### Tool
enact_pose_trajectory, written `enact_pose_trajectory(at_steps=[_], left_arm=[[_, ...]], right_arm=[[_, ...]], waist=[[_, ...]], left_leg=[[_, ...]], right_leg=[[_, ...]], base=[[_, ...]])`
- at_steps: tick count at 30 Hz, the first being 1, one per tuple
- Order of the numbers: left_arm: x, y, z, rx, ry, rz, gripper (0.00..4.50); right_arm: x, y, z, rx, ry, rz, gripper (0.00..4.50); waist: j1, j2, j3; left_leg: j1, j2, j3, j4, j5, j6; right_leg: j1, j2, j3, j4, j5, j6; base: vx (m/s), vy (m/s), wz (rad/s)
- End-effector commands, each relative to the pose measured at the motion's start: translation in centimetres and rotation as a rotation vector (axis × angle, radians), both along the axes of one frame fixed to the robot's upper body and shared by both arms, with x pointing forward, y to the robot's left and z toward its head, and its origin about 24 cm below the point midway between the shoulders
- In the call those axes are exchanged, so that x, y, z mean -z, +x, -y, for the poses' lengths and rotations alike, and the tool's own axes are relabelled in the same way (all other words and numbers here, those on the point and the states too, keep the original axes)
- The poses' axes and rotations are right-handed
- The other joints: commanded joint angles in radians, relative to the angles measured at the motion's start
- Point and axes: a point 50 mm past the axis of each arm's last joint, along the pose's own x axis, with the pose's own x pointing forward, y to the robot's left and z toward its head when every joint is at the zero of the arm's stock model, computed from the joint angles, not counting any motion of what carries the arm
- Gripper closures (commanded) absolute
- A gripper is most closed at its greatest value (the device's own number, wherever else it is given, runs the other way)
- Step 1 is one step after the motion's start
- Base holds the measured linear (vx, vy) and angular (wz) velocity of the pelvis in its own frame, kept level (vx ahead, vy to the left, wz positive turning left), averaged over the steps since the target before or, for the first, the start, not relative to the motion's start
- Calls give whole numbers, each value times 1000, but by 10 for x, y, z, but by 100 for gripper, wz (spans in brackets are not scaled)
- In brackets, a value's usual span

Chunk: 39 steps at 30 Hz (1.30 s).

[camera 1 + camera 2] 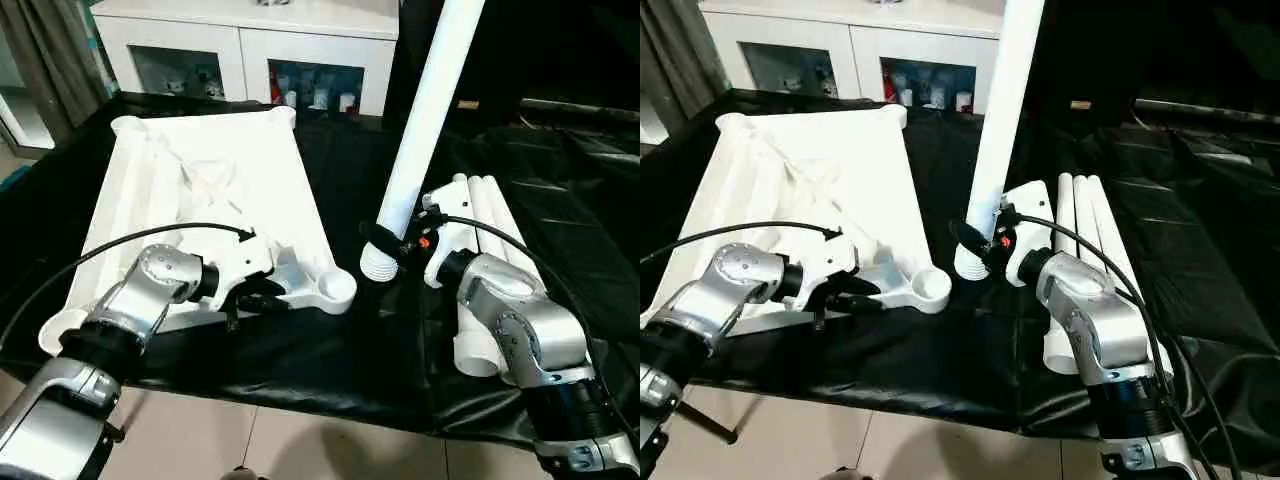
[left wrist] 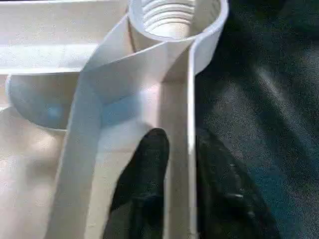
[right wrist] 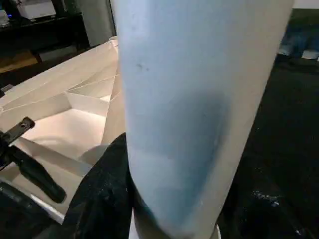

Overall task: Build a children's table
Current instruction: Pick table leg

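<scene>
We find the tabletop (image 1: pixel 200 190) lying underside up on the black cloth (image 1: pixel 330 370), its near corner socket (image 1: pixel 332 287) just ahead of the left gripper (image 1: pixel 262 297). That gripper's fingers (image 2: pixel 149 174) straddle the rim wall beside the socket, one inside and one outside; we cannot tell whether they bear on it firmly.

The right gripper (image 1: pixel 392 248) is clamped low on an upright leg (image 1: pixel 425 120), threaded end (image 1: pixel 379 262) down, just right of the socket. Three spare legs (image 1: pixel 490 230) lie behind that gripper.

Risks, in our judgement:
- a loose hold on the thin rim lets the top slide when the leg presses in;
- the leg leans, so its thread may cross or miss the socket;
- the cloth may bunch.
</scene>
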Motion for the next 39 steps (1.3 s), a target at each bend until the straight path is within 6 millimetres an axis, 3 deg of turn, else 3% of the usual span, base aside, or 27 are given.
enact_pose_trajectory(at_steps=[1,6,7,9,14,20,22,24,25,26,33,39], left_arm=[[-2,2,-10,-27,24,4,379],[-3,1,-13,-32,20,4,430],[-3,1,-14,-34,16,6,430],[-4,1,-14,-37,-3,11,450],[-7,0,-14,-41,-51,16,450],[-1,-4,-5,-52,-138,13,450],[1,-6,-2,-53,-163,12,450],[3,-7,0,-52,-172,11,450],[5,-7,1,-55,-168,9,450],[6,-7,1,-58,-163,7,450],[9,-9,4,-73,-196,5,450],[7,-8,12,-98,-306,4,450]], right_arm=[[-5,-1,2,-2,-5,31,262],[-6,0,1,-10,-7,32,262],[-6,0,1,-11,-7,31,262],[-6,0,1,-14,-8,31,262],[-6,1,1,-19,-9,31,262],[-6,2,0,-16,11,30,262],[-6,2,0,-15,14,29,262],[-6,1,0,-14,16,29,262],[-6,1,0,-12,17,28,262],[-6,1,0,-12,18,28,262],[-6,1,-2,-10,37,28,262],[-8,1,-4,-9,60,26,262]], waist=[[-1,14,-72],[-1,15,-73],[-2,8,-73],[-1,9,-73],[-3,9,-74],[-8,13,-71],[-9,9,-72],[-8,13,-73],[-8,20,-73],[-8,17,-73],[-6,24,-73],[-6,19,-74]], left_leg=[[18,30,-9,-69,-173,-54],[17,31,-8,-68,-161,-47],[17,31,-8,-68,-158,-45],[16,30,-7,-68,-153,-41],[15,30,-7,-67,-137,-33],[14,31,-8,-68,-154,-32],[13,29,-6,-67,-146,-25],[11,29,-6,-66,-133,-16],[12,29,-7,-65,-133,-16],[12,29,-6,-65,-135,-15],[11,28,-5,-64,-126,-6],[9,27,-4,-63,-116,8]], right_leg=[[45,-67,36,-74,14,-226],[43,-67,35,-71,44,-233],[45,-67,36,-71,46,-233],[44,-67,36,-70,46,-233],[46,-67,35,-68,77,-237],[45,-68,36,-72,39,-238],[48,-68,37,-73,36,-237],[47,-69,37,-73,32,-233],[45,-68,37,-72,34,-233],[45,-67,37,-74,33,-233],[44,-67,37,-75,22,-228],[44,-67,37,-77,5,-221]], base=[[0,0,0],[0,0,0],[0,0,0],[0,0,0],[0,0,0],[0,0,0],[0,0,0],[0,0,0],[0,0,0],[0,0,0],[0,0,0],[0,0,0]])
